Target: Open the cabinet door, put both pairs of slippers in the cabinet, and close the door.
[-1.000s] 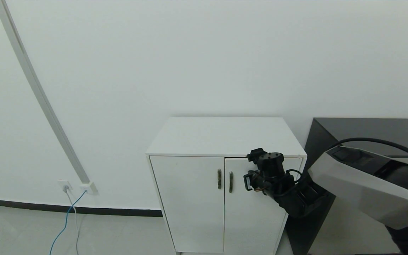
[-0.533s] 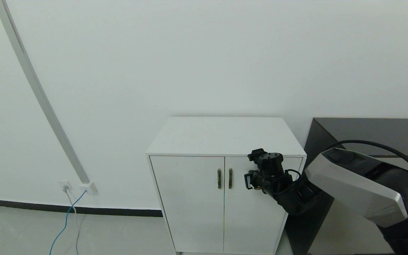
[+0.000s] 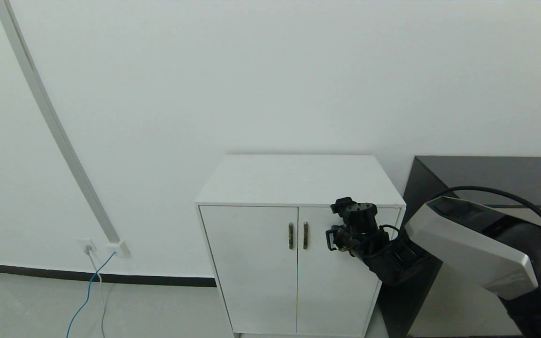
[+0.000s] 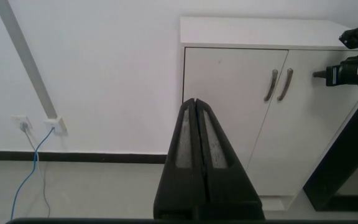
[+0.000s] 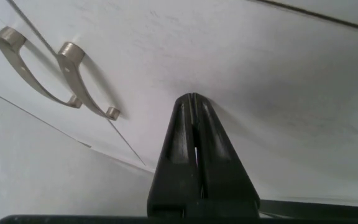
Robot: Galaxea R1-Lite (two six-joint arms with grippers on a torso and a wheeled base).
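Note:
The white cabinet [image 3: 294, 180] stands against the wall with both doors flush. Its two metal handles [image 3: 298, 235] meet at the middle seam. My right gripper [image 5: 194, 99] is shut, with its fingertips pressed against the right door [image 5: 278, 81] a little to the side of the handles [image 5: 73, 78]. The right arm's wrist [image 3: 359, 227] sits in front of that door's upper part. My left gripper [image 4: 195, 102] is shut on nothing. It hangs well back from the cabinet [image 4: 260, 31], pointing toward the wall beside the left door [image 4: 229, 99].
A dark desk [image 3: 486, 173] stands close against the cabinet's right side. Left of the cabinet are a wall socket [image 3: 86, 245] with a blue cable [image 3: 85, 295] trailing to the floor and a slanted cable duct [image 3: 50, 117]. Open floor lies to the left.
The right door stood slightly ajar a second ago and now sits flush with the left one. My right arm has pushed slightly forward against it.

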